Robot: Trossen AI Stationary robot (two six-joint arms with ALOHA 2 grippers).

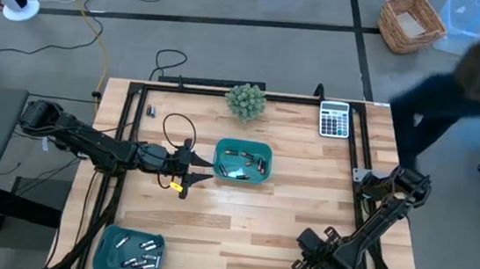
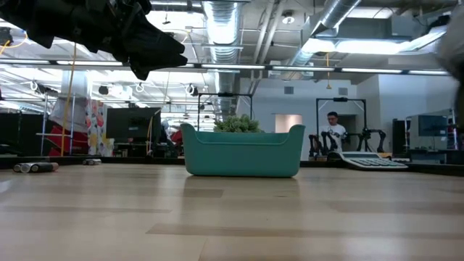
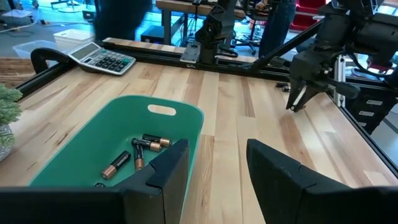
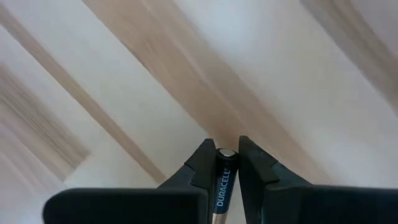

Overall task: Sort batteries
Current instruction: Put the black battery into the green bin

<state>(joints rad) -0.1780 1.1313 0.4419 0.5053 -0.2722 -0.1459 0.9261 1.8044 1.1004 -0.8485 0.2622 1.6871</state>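
The right claw (image 4: 222, 163) is clamped on one battery (image 4: 224, 180) above bare tabletop (image 4: 124, 81), well away from the middle teal tray (image 1: 243, 161). The left claw (image 3: 214, 165) hangs with fingers apart and nothing between them, just beside that tray, which holds several batteries (image 3: 140, 152); more lie in a second tray (image 1: 129, 252) well apart.
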